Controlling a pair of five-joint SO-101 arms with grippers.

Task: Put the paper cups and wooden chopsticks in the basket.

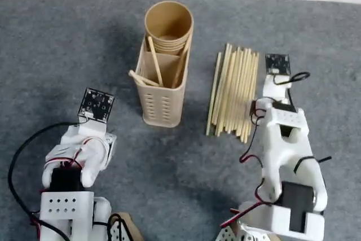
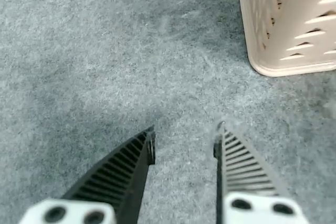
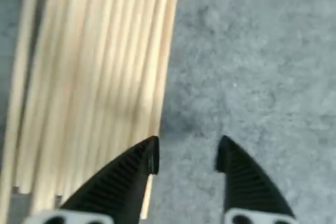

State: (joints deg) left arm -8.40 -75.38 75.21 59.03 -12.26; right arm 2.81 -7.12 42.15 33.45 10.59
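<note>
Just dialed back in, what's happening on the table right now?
Neither arm holds anything. The stacked paper cups sit in the far compartment of the basket, and a few chopsticks lean in the near one. Most of the wooden chopsticks lie in a loose pile on the carpet beside the basket. The right tool is open at that pile's edge. The left tool is open above bare carpet near the basket's corner.
</note>
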